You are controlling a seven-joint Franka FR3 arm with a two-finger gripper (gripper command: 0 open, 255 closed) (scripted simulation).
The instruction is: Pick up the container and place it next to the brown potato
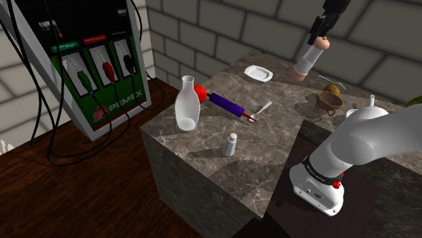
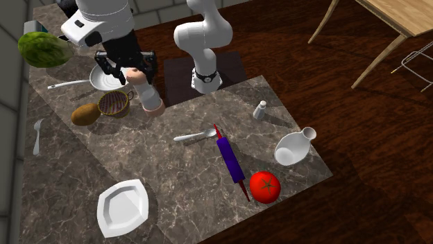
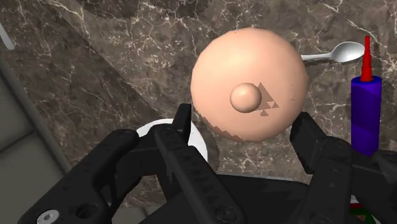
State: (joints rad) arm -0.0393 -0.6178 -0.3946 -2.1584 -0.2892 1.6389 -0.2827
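The container (image 1: 308, 59) is a white bottle with a peach end cap, tilted over the far side of the marble counter (image 1: 203, 162). My gripper (image 1: 323, 27) is shut on its upper part. In the second exterior view the gripper (image 2: 128, 69) clasps the container (image 2: 147, 96) just right of a woven basket (image 2: 116, 102), and the brown potato (image 2: 85, 114) lies left of that basket. In the wrist view the fingers (image 3: 184, 124) flank the round peach cap (image 3: 249, 84). I cannot tell if the cap touches the counter. The potato (image 1: 331, 90) sits behind the basket (image 1: 329, 101).
On the counter lie a purple rolling pin (image 2: 229, 159), a spoon (image 2: 196, 136), a red tomato (image 2: 264, 186), a white vase (image 2: 294, 147), a small shaker (image 2: 260, 109) and a white plate (image 2: 123, 206). A watermelon (image 2: 43, 50) and a white pan (image 2: 104, 77) sit near the gripper. A fuel pump (image 1: 95, 67) stands on the floor.
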